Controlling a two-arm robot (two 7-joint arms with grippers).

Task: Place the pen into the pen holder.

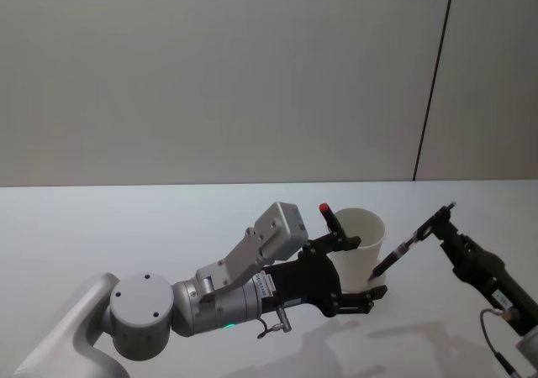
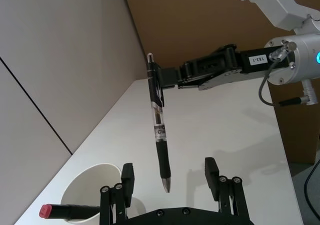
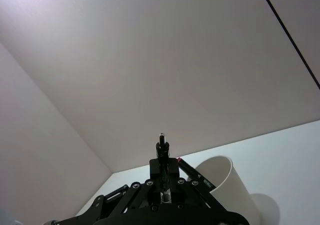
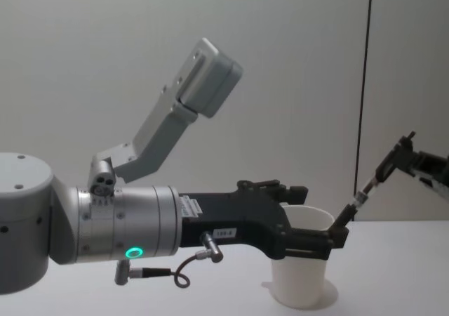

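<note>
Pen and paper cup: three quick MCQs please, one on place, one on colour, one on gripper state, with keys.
1. Where is the tip of the pen?
A. Inside the paper cup
B. In the air, outside the paper cup
C. Flat on the table

2. What colour is the cap of the marker standing in the paper cup?
A. Blue
B. Green
C. Red

3. What state is the right gripper in?
A. Shut on the pen
B. Open, empty
C. Shut on the cup

Answers:
1 B: the left wrist view shows the tip hanging between the open fingers of the left gripper, beside the rim.
2 C: the cap is red.
3 A: its fingers clamp the pen's upper end.
</note>
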